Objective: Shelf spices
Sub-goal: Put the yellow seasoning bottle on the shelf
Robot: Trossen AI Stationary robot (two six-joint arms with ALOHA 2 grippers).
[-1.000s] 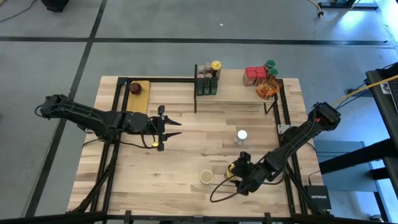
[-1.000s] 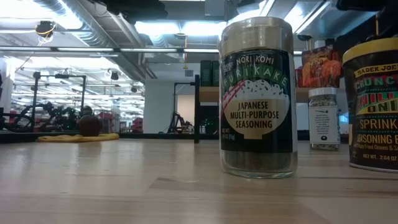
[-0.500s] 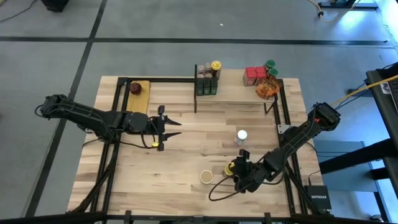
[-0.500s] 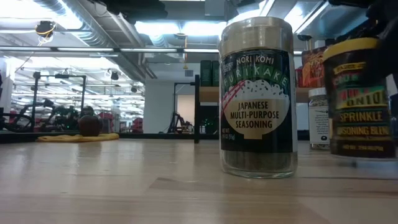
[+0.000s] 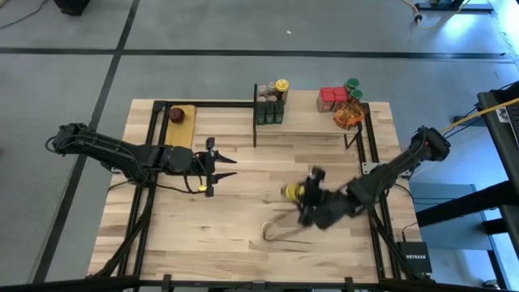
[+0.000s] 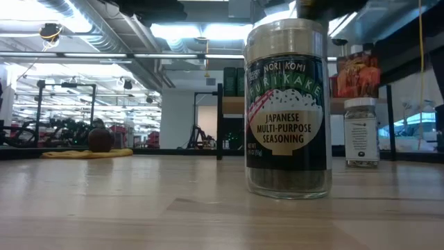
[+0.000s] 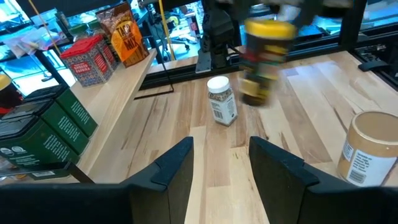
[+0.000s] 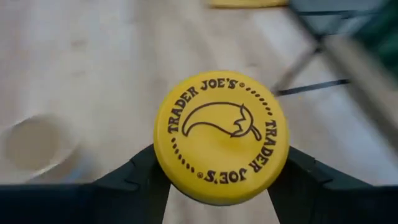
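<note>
Currently: right gripper [image 5: 303,197] clasps yellow-lidded jar [image 8: 221,135], airborne at tabletop [image 5: 243,211] centre; left gripper [image 5: 212,165], nine o'clock, released.

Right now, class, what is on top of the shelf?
On the shelf: dark tins with jars behind them, red boxes, green-lidded jars, an orange packet. What sits beneath the items stays covered.

Overhead, table-level, two wrist views — close.
</note>
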